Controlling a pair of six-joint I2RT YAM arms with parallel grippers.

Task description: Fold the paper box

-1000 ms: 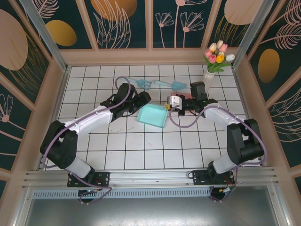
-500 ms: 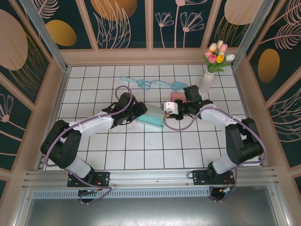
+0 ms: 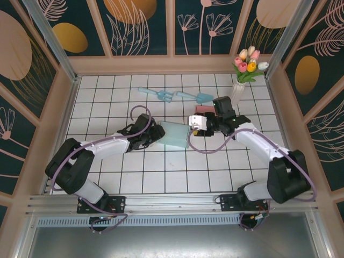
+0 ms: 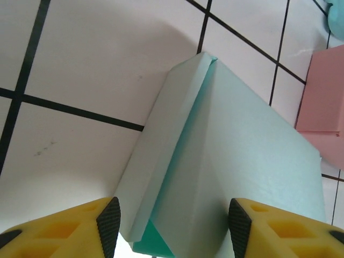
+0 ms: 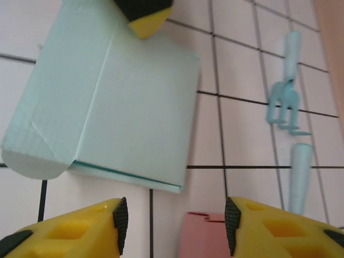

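**Item.** The paper box (image 3: 175, 135) stands assembled, lid folded over, near the middle of the counter (image 3: 161, 172), long creases running its length and a rounded tuck flap (image 5: 33, 164) at one end.

**Handling (judgement).** Thin card: light, easily dented and likely to skate on the glossy tiles. Resting on its base, it offers little to get under. The two folded long edges look like the best purchase, with gentle inward pressure to hold the box. The flap is a second option but would crease if pinched hard.

**Hands.** The left hand (image 4: 173, 224) straddles the box's near end, one pad off the front edge, the other over the lid. Whether the pads press the card or merely hover by it cannot be told. The right hand (image 5: 173, 223) stands wide and empty, just off the box's right edge, above bare tile and a corner of the pink card (image 5: 207, 237).

**Change.** A second ago the box sat on the counter with its lid not yet shut. It is now shut, the right hand has let go, and the left arm reaches lower and farther in.

**Surroundings.** The toy fork (image 3: 161, 95) and tulip vase (image 3: 239, 86) sit toward the far edge, well apart from the work.
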